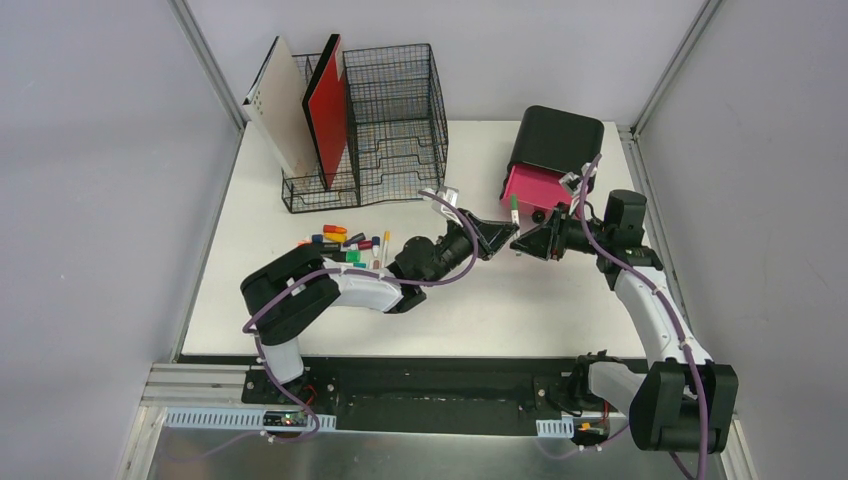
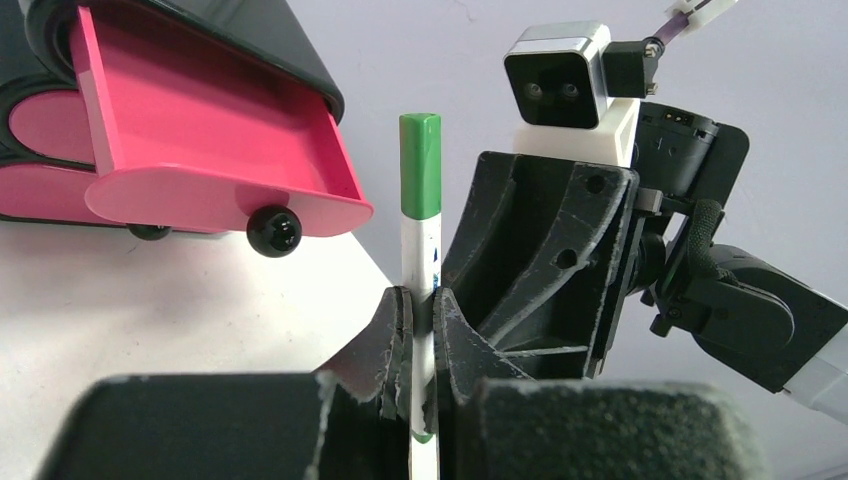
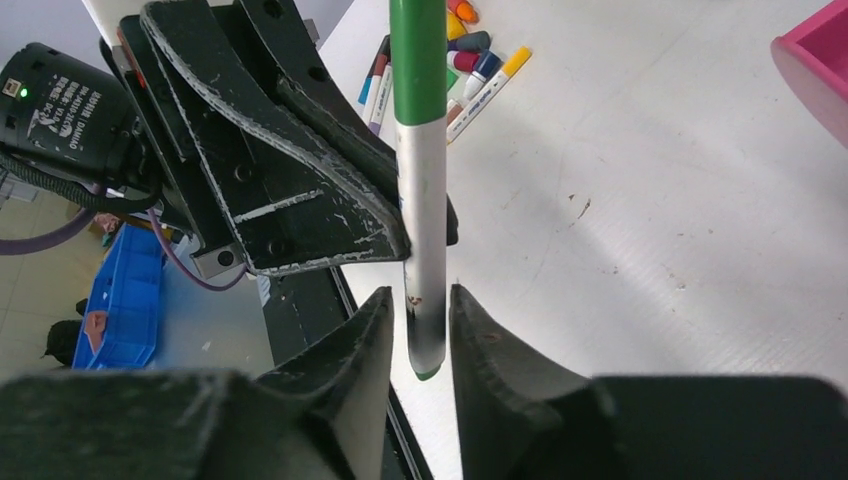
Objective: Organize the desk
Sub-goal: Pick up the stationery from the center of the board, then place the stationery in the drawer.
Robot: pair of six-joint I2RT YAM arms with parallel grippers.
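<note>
A green-capped marker [image 2: 420, 180] is clamped in the left hand [image 2: 420, 320], held above the white surface [image 1: 560, 300] that's spread under both arms. The right hand [image 3: 418, 320] is set around the marker's lower end, but a real pinch can't be told. An open pink drawer [image 2: 220, 130] is parked just behind, and loose markers [image 1: 345, 243] are scattered off to the left by the wire rack [image 1: 395, 110]

The left arm [image 1: 365, 290] and right arm [image 1: 645, 305] wear white shells between bulky black joints, with trailing purple cables [image 1: 432, 284] and scuffed black fingers [image 3: 370, 340].
</note>
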